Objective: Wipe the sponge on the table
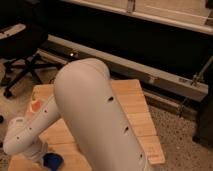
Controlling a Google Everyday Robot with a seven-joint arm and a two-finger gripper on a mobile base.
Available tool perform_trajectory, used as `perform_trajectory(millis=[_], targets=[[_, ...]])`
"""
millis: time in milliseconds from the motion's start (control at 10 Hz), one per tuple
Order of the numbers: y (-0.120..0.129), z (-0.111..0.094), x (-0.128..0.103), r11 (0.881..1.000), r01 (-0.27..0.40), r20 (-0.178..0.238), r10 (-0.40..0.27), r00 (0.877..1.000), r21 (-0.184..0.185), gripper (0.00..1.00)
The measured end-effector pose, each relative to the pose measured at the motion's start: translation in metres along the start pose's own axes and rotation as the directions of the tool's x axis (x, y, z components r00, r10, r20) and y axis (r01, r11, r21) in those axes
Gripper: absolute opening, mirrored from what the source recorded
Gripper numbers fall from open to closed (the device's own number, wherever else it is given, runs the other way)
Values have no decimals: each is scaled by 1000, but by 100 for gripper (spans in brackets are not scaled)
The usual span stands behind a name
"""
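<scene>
- A small rectangular worktop (135, 105) of light bamboo planks, its strips running lengthwise, stands on a speckled floor (185, 140).
- The jaws sit over the near left corner of that worktop, low in the view, tucked under the rounded white wrist (22, 142). The wrist hides them, so it cannot be told whether they stand wide, narrow or clamped on something.
- The small bright blue sponge (52, 161) with a soft wavy edge is right at the jaws, showing just to the right of the wrist's tip. Contact between sponge and jaws cannot be made out.
- The bulky white plastic arm (95, 115) rises to the right of the jaws and fills the middle of the view, covering much of the worktop beyond them.
- A small orange-red object (35, 106), too blurred to name, rests on the worktop beyond the jaws near the far left edge, well apart from the sponge.
- A black wheeled office chair (22, 70) stands on the floor far beyond the jaws, at the upper left.
- A long grey metal rail (130, 67) runs behind the worktop, on the side away from the jaws.
</scene>
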Motion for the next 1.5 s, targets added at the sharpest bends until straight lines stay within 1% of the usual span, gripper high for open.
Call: perform_trajectory(millis=[200,400,500,700,1000,1500], targets=[[19,-7,-12,999,50,22,-50,999,-18,38],[31,-12,-24,997,74,44,-73,996,-31,38],[38,-16,-35,995,88,65,-86,994,-40,38],[45,-20,-50,993,105,96,-100,990,-46,38],[51,-25,-70,992,122,146,-115,983,-44,38],[50,-28,-89,993,117,191,-108,976,-35,38]])
